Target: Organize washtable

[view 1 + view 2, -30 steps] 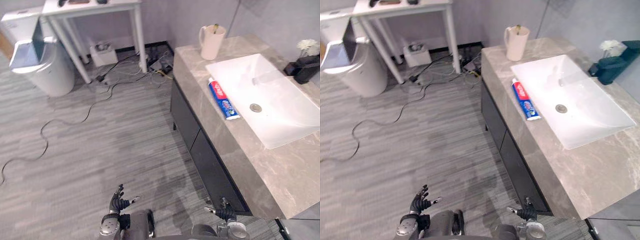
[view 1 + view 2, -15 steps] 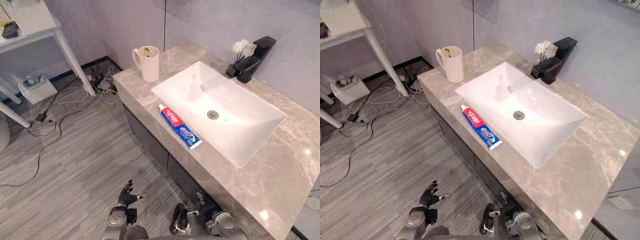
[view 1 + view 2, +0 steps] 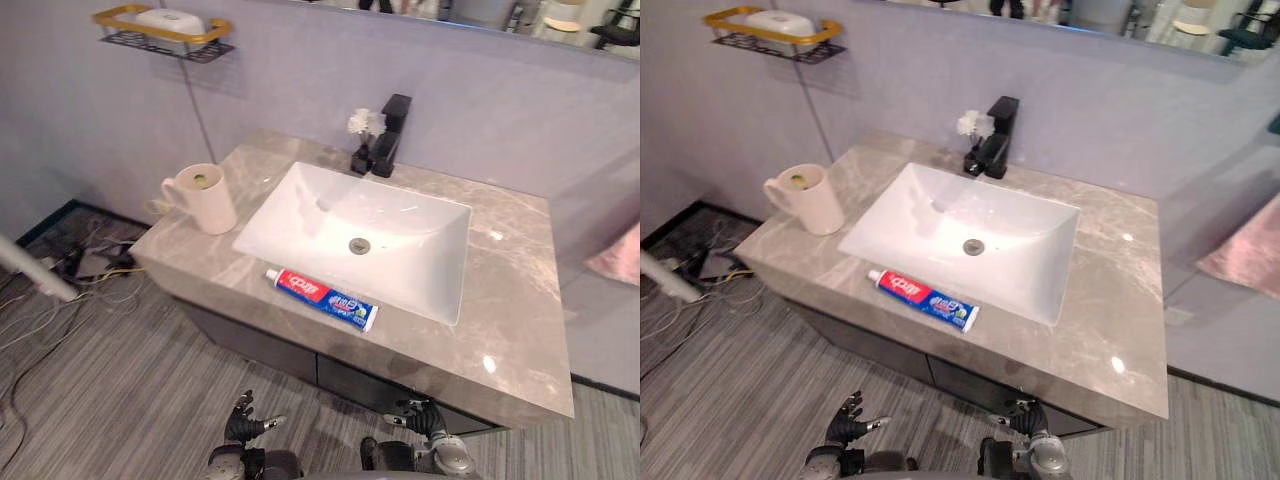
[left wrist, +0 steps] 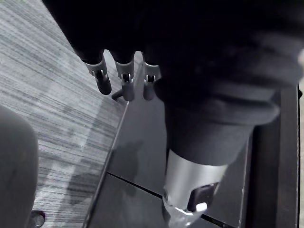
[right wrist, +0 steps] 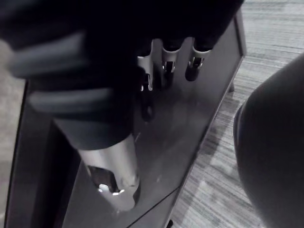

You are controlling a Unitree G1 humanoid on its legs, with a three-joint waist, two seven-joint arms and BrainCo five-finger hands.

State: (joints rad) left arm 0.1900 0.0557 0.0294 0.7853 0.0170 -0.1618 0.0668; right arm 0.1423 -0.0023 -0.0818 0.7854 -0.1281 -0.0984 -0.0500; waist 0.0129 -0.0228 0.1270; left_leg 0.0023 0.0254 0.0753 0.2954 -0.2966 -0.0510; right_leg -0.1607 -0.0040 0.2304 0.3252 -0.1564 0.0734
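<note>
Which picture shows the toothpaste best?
The left eye view: the toothpaste lies whole near the picture's middle, on the counter in front of the sink. The right eye view shows it just as whole, a bit further left. Both wrist views look at the dark cabinet front and floor.

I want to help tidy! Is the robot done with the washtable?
Nothing looks done yet. The toothpaste lies on the counter by the sink, apart from the mug. The left hand and right hand hang low, open and empty. Tidying the toothpaste is left.
</note>
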